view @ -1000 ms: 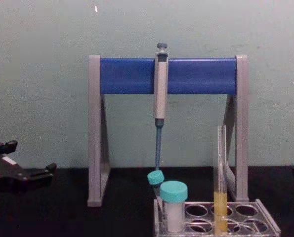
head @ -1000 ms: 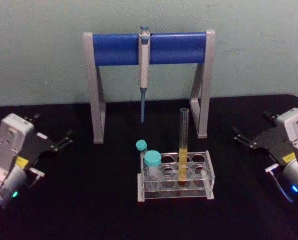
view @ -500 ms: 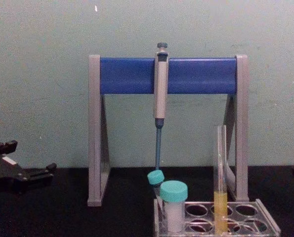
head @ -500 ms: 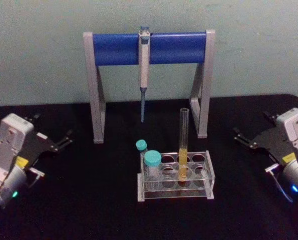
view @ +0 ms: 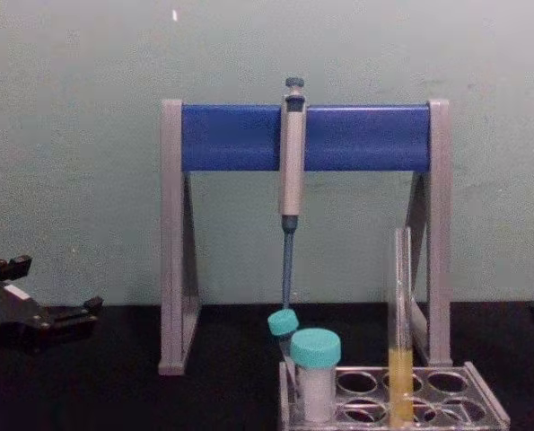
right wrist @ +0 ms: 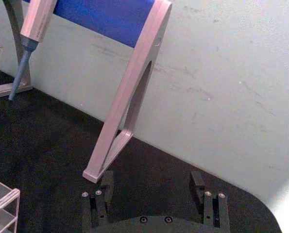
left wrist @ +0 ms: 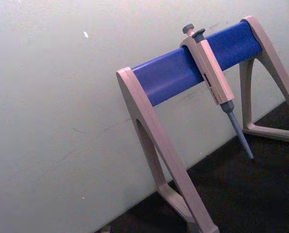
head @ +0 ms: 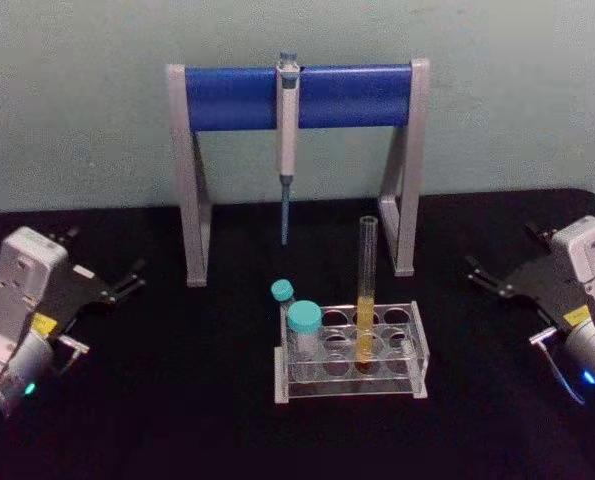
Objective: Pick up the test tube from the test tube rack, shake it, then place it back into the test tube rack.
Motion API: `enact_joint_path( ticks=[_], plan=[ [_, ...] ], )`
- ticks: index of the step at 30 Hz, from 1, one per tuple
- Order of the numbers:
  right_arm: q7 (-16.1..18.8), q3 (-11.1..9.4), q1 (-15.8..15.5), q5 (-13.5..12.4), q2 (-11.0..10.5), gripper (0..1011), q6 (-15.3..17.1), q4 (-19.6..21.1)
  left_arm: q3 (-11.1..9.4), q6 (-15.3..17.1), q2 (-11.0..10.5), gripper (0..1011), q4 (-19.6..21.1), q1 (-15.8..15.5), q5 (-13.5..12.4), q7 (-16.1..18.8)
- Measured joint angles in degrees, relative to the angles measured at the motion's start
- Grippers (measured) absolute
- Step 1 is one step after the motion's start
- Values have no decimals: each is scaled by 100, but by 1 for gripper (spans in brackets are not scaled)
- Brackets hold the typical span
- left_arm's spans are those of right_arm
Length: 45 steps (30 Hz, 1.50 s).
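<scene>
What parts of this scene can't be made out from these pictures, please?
- Low clear plastic test tube rack: lower part cut off by the chest view's bottom edge.
- Small slim teal-capped tube: body hidden behind the wide white teal-capped tube, chest view.
- Right tool: almost wholly cut off by the chest view's right edge.
- Grey hanging pipette: markings too small to read, head view.

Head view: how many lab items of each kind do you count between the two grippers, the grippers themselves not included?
Tubes: 3 (tall clear glass tube with yellow-orange liquid, short wide white tube with teal cap, slim teal-capped tube)
Clear plastic rack with round holes: 1
Grey-legged stand with blue crossbar: 1
Grey pipette hanging on the crossbar: 1
Total: 6
</scene>
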<state>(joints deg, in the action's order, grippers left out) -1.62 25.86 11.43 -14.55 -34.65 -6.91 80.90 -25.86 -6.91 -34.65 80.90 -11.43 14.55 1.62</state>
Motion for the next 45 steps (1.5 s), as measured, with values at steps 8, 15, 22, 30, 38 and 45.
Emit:
enact_joint_path(
  ticks=[8, 15, 22, 30, 38, 45],
  plan=[
    [0, 0, 0, 0, 0, 1000, 0, 0, 0, 0, 0, 1010, 0, 0, 0, 0],
    [0, 0, 0, 0, 0, 1000, 0, 0, 0, 0, 0, 1010, 0, 1, 0, 0],
    [0, 0, 0, 0, 0, 1000, 0, 0, 0, 0, 0, 1010, 0, 0, 0, 0],
    [0, 0, 0, 0, 0, 1000, 0, 0, 0, 0, 0, 1010, 0, 0, 0, 0],
    [0, 0, 0, 0, 0, 1000, 0, 0, 0, 0, 0, 1010, 0, 0, 0, 0],
    [0, 0, 0, 0, 0, 1000, 0, 0, 0, 0, 0, 1010, 0, 0, 0, 0]
  ],
)
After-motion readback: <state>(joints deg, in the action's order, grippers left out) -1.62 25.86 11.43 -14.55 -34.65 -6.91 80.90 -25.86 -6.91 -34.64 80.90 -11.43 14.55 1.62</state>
